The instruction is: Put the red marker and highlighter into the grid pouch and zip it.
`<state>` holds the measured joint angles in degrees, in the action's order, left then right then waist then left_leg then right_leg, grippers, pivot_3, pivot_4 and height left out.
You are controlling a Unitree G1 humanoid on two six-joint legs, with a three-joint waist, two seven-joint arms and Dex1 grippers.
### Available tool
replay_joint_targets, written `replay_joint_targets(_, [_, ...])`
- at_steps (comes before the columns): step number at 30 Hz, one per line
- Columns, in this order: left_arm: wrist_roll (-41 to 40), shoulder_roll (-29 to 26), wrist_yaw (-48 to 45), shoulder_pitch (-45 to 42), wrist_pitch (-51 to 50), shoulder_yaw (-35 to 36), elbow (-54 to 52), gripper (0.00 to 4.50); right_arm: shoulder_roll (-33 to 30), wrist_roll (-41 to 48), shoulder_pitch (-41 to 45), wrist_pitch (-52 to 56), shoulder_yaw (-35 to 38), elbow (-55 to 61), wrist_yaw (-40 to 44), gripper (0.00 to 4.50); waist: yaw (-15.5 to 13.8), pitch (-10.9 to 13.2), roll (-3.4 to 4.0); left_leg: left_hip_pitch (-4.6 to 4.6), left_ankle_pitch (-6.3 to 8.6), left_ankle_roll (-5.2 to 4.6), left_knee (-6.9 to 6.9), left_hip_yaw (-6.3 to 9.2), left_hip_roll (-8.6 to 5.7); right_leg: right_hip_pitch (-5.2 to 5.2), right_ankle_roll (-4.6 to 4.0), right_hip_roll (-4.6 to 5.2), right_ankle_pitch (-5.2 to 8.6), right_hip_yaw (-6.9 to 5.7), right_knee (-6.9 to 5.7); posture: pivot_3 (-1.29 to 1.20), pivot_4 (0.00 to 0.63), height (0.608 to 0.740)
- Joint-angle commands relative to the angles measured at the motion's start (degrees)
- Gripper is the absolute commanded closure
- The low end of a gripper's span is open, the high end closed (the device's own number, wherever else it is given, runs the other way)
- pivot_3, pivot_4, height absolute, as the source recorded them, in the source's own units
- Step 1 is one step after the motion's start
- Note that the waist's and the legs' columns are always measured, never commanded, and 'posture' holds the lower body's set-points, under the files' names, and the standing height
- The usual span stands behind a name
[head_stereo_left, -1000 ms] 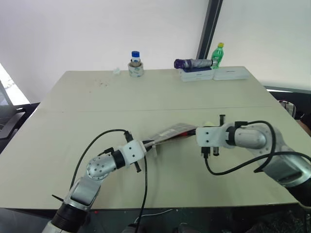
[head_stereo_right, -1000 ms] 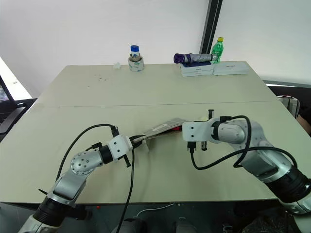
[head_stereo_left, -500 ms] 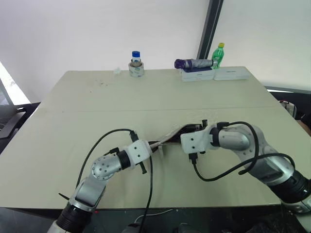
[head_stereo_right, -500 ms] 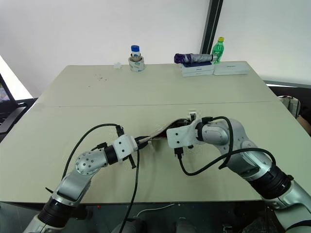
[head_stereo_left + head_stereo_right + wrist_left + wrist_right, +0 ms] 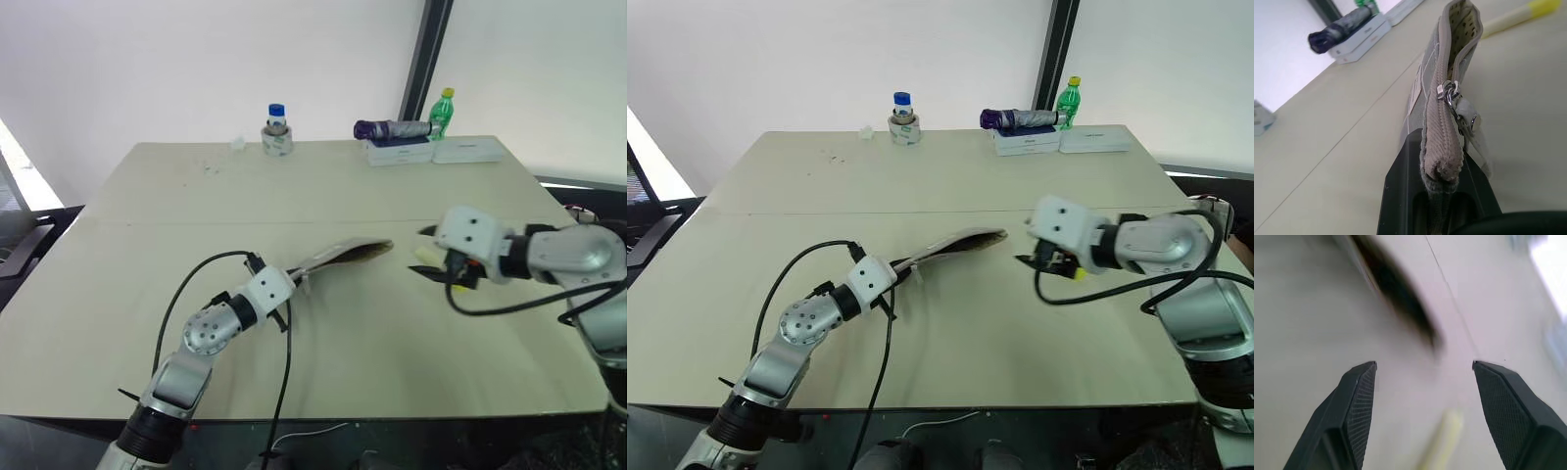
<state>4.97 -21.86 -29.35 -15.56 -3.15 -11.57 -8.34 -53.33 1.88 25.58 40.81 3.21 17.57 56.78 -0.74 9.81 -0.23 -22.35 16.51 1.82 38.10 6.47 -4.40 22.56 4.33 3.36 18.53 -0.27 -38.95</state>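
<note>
The grid pouch [image 5: 343,257] is lifted off the table [image 5: 196,215] at its near end, where my left gripper [image 5: 291,284] is shut on it. Its far end rests on the table with the mouth [image 5: 1464,14] gaping. The zipper slider [image 5: 1446,93] sits near my left fingers [image 5: 1405,196]. The pale-yellow highlighter [image 5: 1513,17] lies on the table to the right of the pouch's mouth. My right gripper [image 5: 1424,363] hovers open just above the highlighter [image 5: 1442,440], apart from the pouch. The red marker is hidden.
At the table's far edge stand a blue-capped bottle inside a tape roll [image 5: 277,135], a folded purple umbrella [image 5: 390,128] on white boxes [image 5: 431,150], and a green bottle [image 5: 443,110]. Black cables loop beside both arms.
My right gripper went to the pouch's mouth, then drew back to the right and opened. The red tip at the mouth a second ago no longer shows. My left gripper kept its hold.
</note>
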Motion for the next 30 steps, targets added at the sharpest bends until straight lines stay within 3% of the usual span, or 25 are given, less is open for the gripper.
replay_joint_targets(1, [0.46, 0.11, 1.57, -0.13, 0.15, 1.39, -0.18, 4.5, 3.3, -0.21, 0.76, 3.38, 1.86, -5.42, -6.72, 1.26, 0.45, 0.0, 0.01, 0.01, 0.0, 0.0, 0.0, -0.01, 0.01, 0.02, 0.0, 0.0, 0.0, 0.01, -0.04, 0.0, 0.15, 0.74])
replay_joint_targets(6, [0.39, 0.79, 1.97, -1.06, -0.23, 0.85, -0.08, 4.5, 9.11, 0.93, 2.58, 4.52, 1.56, -16.0, -12.13, 1.26, 0.27, 0.0, 0.02, 0.02, -0.06, 0.1, -0.07, -0.02, 0.02, 0.09, -0.01, -0.04, 0.0, 0.03, -0.14, 0.0, 0.15, 0.74])
replay_joint_targets(15, [-0.03, 0.91, 1.34, -0.33, -0.72, 0.83, -1.76, 4.5, 12.7, 2.34, 7.24, 5.1, 0.84, -30.04, -15.84, 1.26, 0.08, 0.0, 0.02, 0.0, -0.06, 0.1, -0.05, -0.03, 0.01, 0.1, -0.01, -0.03, 0.0, 0.03, -0.12, 0.0, 0.15, 0.74])
replay_joint_targets(18, [-0.24, 0.93, 1.31, -0.15, -0.9, 0.99, -2.31, 4.5, 11.95, 3.84, 7.23, 6.89, 0.93, -29.03, -14.95, 2.07, 0.08, 0.0, 0.02, 0.0, -0.06, 0.1, -0.05, -0.03, 0.01, 0.09, -0.01, -0.03, 0.0, 0.03, -0.12, 0.0, 0.15, 0.74])
replay_joint_targets(21, [-0.32, 0.86, 1.29, -0.07, -1.13, 1.07, -2.51, 4.5, 11.43, 5.21, 7.15, 7.97, 0.84, -27.16, -14.5, 3.54, 0.07, 0.0, 0.02, 0.0, -0.06, 0.09, -0.05, -0.03, 0.01, 0.09, -0.01, -0.03, 0.0, 0.03, -0.12, 0.0, 0.15, 0.74])
replay_joint_targets(25, [-0.31, 0.67, 1.1, -0.13, -1.31, 1.05, -2.28, 4.5, 9.16, 3.82, 5.77, 2.48, -0.63, -21.52, -14.3, 3.61, 0.07, 0.01, 0.05, -0.02, -0.06, 0.09, -0.05, -0.03, 0.01, 0.11, -0.01, -0.03, 0.0, 0.03, -0.12, 0.0, 0.15, 0.74])
replay_joint_targets(30, [-1.03, 0.1, 0.61, -1.08, -1.35, 1.92, -1.13, 4.5, -3.89, -2.88, 0.56, -18.18, -4.97, -6.28, -7.14, 3.61, 0.02, 0.03, 0.08, -0.11, -0.05, 0.08, -0.06, -0.05, -0.01, 0.2, 0.01, -0.03, 0.01, 0.03, -0.1, 0.0, 0.15, 0.74])
